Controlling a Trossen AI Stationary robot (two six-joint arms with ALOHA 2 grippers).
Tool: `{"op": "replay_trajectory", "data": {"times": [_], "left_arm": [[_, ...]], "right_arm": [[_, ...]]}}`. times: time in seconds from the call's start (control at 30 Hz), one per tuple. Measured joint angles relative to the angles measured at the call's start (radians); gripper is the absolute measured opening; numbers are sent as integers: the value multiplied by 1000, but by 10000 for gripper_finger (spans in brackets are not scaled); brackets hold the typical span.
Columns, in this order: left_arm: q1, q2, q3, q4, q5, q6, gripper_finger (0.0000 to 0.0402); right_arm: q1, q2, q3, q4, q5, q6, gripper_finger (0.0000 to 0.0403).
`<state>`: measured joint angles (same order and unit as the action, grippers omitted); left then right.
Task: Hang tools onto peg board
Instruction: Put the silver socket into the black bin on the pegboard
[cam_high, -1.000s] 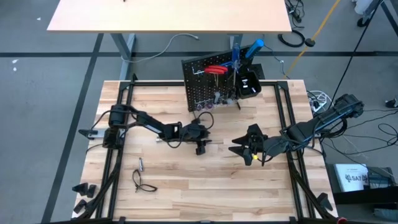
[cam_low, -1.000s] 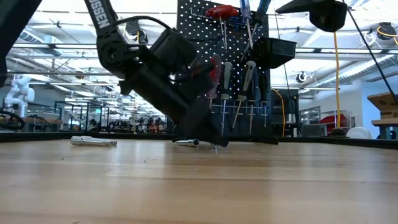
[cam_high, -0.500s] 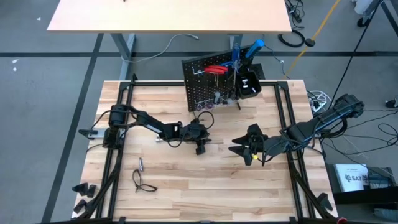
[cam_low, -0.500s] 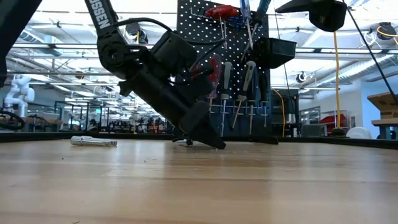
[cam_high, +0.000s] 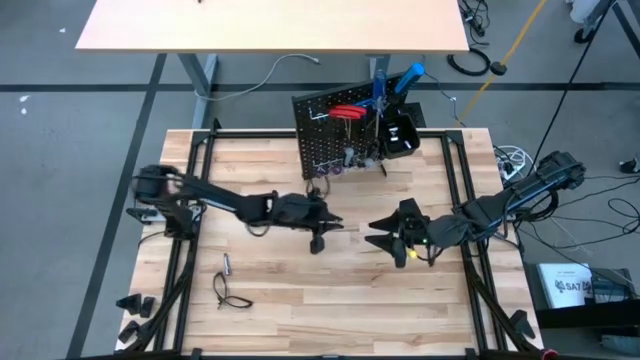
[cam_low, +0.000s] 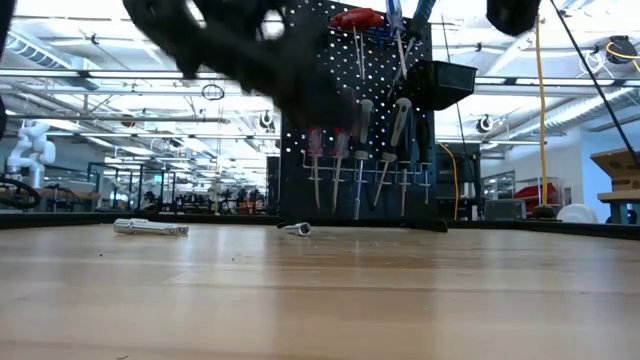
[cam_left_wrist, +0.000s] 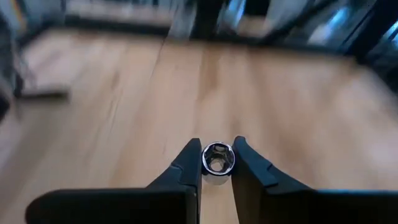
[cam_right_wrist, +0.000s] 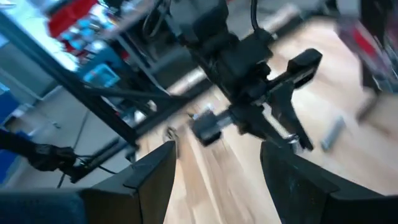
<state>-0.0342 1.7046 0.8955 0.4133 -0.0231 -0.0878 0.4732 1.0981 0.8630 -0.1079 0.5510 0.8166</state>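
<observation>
Now one socket pinched.

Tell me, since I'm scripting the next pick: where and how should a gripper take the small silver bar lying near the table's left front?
Judging from the high view, the silver bar lies flat and alone on the bare tabletop, beside a dark loop. Probably grip its middle, coming straight down with the fingers across its narrow width. Its long, thin shape suits that, and the space around it looks open.

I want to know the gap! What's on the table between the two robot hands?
Nothing, only bare wood between the left tool and the right tool, seen from the high view.
</observation>
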Motion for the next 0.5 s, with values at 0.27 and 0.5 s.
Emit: {"op": "replay_trajectory", "data": {"times": [0.27, 0.5], "left_arm": [[2, -271, 2, 118, 42, -241, 49], [8, -318, 3, 293, 52, -634, 49]], "right_arm": [[-43, 0, 1, 185, 7, -278, 226], [-95, 48, 23, 471, 4, -806, 226]]}}
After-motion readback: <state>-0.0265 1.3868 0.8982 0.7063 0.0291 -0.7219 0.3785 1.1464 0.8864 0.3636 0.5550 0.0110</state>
